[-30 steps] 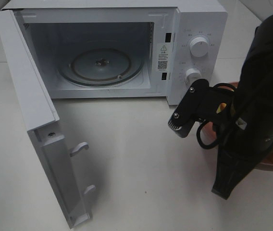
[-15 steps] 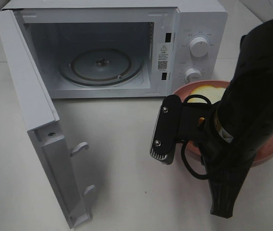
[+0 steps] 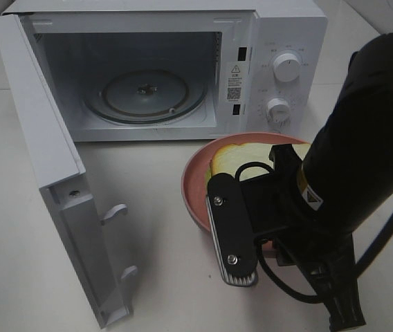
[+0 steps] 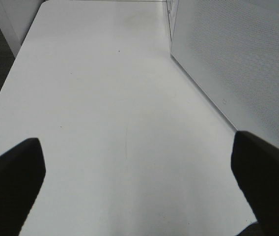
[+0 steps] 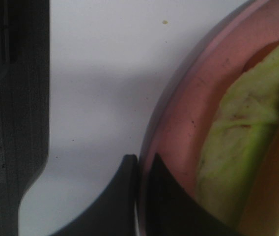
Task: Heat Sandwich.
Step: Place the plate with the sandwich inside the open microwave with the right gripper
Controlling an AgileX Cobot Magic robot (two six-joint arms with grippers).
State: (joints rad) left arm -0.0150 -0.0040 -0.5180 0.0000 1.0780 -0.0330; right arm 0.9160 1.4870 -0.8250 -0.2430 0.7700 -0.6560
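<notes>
R gripper (image 5: 138,187) pinches plate (image 3: 193,173) rim w/ sandwich (image 3: 241,158) aboard, just near of microwave (image 3: 286,28) right front; L gripper (image 4: 139,196) spread, idle; lift level, go far-left onto turntable (image 3: 144,93), don't clip door (image 3: 37,117).

Glossy pink plate (image 3: 189,187), matt white table (image 3: 172,277), glass turntable (image 3: 127,97)

Right claw (image 5: 138,167) tight on pink plate (image 5: 188,103) rim

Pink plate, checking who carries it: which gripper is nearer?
Right. The right gripper grips the plate by its rim; the left gripper hangs over the table, no plate in its view.
</notes>
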